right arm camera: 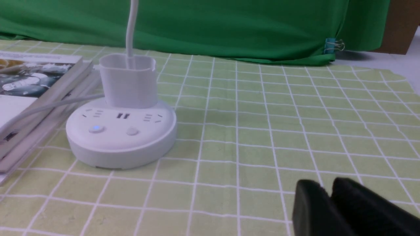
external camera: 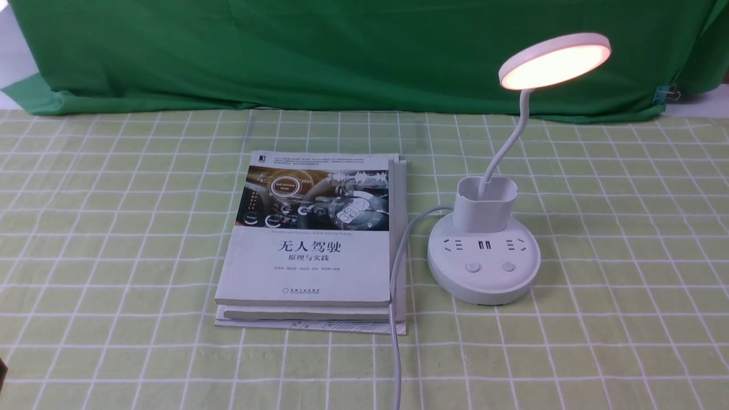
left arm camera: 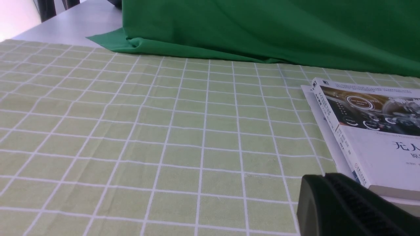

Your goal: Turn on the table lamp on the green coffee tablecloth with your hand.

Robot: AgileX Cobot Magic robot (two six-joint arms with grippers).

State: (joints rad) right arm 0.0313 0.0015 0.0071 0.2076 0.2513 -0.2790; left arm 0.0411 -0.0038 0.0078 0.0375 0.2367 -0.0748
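The white table lamp [external camera: 483, 267] stands on the pale green grid tablecloth [external camera: 114, 228], right of centre. Its round disc head [external camera: 555, 60] glows warm. In the right wrist view the lamp base [right arm camera: 121, 144] shows its left button [right arm camera: 95, 128] lit blue and its right button [right arm camera: 132, 131] unlit. My right gripper [right arm camera: 328, 185] is low over the cloth, to the right of the base and apart from it, jaws slightly open and empty. My left gripper [left arm camera: 325, 176] is shut and empty, just left of the books [left arm camera: 370, 131]. Neither gripper shows in the front view.
A stack of books [external camera: 310, 245] lies left of the lamp. The lamp's white cord [external camera: 396, 319] runs along the books' right edge to the near table edge. A dark green backdrop cloth [external camera: 342, 51] hangs at the back, with a binder clip [external camera: 666, 94] at its right.
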